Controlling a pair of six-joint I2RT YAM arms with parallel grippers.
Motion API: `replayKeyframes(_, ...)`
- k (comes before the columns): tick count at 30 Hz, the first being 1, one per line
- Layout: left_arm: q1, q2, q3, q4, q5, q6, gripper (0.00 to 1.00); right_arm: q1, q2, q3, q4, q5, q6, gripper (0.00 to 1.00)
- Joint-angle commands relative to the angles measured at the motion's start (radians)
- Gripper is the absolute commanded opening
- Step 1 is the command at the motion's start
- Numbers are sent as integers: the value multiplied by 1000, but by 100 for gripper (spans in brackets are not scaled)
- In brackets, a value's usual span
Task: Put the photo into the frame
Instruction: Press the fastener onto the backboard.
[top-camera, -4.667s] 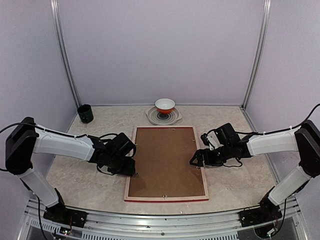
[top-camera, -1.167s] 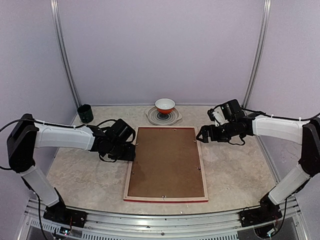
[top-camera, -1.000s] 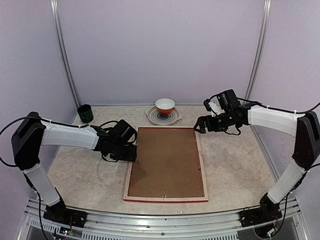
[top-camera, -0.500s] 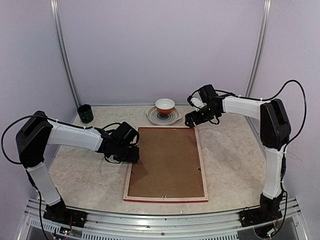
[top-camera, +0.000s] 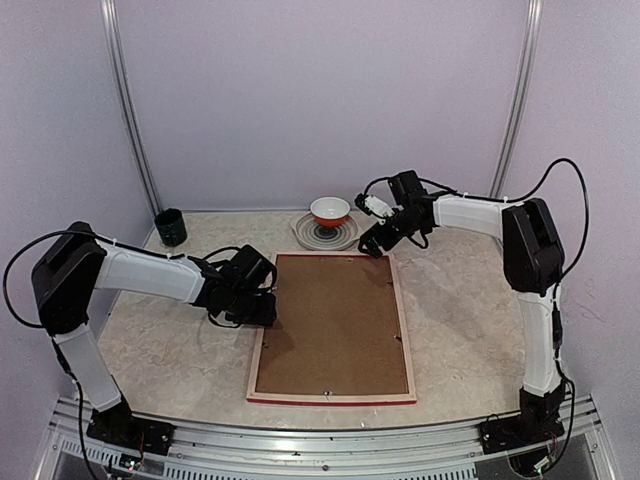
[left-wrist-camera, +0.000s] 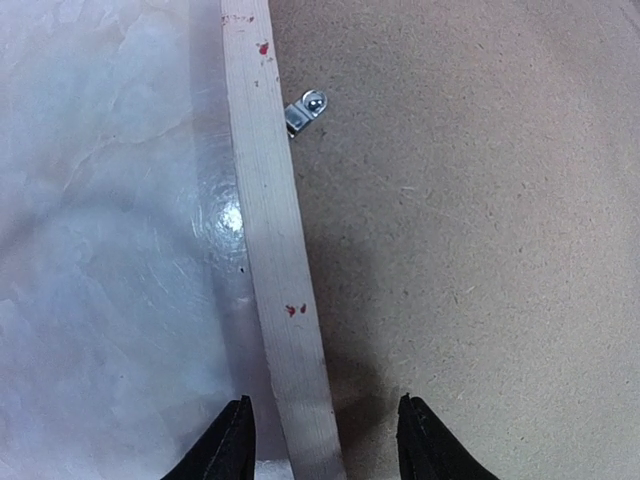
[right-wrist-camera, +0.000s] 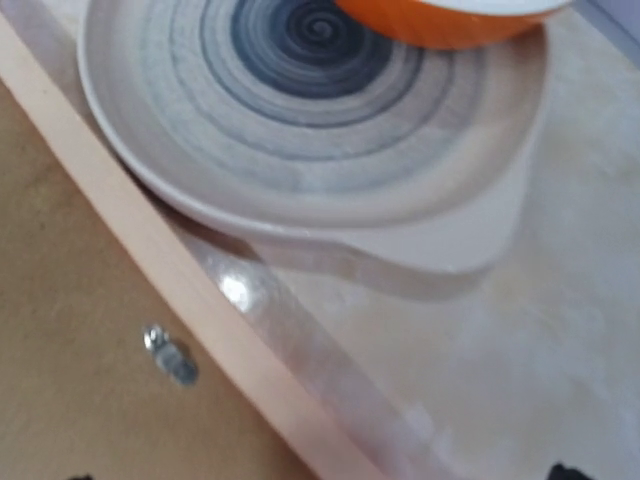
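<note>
The frame (top-camera: 403, 325) is lying face down at the table's (top-camera: 460, 330) centre, showing pale raw-wood rails, a glossy red strip at its 6 o'clock edge and a matte, fibrous brown backing board (top-camera: 335, 320) with a small metal clip (left-wrist-camera: 306, 108). The left gripper (top-camera: 262, 312) is reaching low to the 9 o'clock rail, its dark fingertips (left-wrist-camera: 232, 445) partly open, straddling the rail without gripping it. The right gripper (top-camera: 372, 245) is stretching to the 1 o'clock corner, jaws wide and holding nothing, beside a spiral-glazed plate (right-wrist-camera: 300, 130) carrying an orange bowl (top-camera: 330, 211). The photo is not showing; the board is covering the frame's inside.
</note>
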Motion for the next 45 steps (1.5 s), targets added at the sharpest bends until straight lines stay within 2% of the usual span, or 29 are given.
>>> replayKeyframes(1, 19, -7, -10, 14, -5, 16, 48, -6, 83, 57, 16, -65, -35, 98)
replayKeyframes(17, 41, 11, 8, 8, 0, 16, 48, -6, 151, 97, -13, -113, -124, 94)
replayKeyframes(21, 41, 15, 10, 14, 9, 16, 41, -6, 161, 94, -2, -133, -127, 92)
replayKeyframes(22, 41, 19, 11, 16, 16, 17, 33, -6, 164, 97, 3, -136, -126, 92)
replayKeyframes(24, 41, 24, 13, 21, 29, 16, 27, -6, 175, 106, 10, -142, -123, 91)
replayKeyframes(33, 34, 37, 6, 30, 44, 9, 26, -6, 249, 195, 5, -108, -136, 90)
replayKeyframes(41, 27, 52, 10, 31, 48, 12, 26, -6, 272, 247, -12, -123, -150, 74)
replayKeyframes(45, 26, 55, 13, 33, 52, 10, 26, -6, 276, 252, -13, -139, -145, 73)
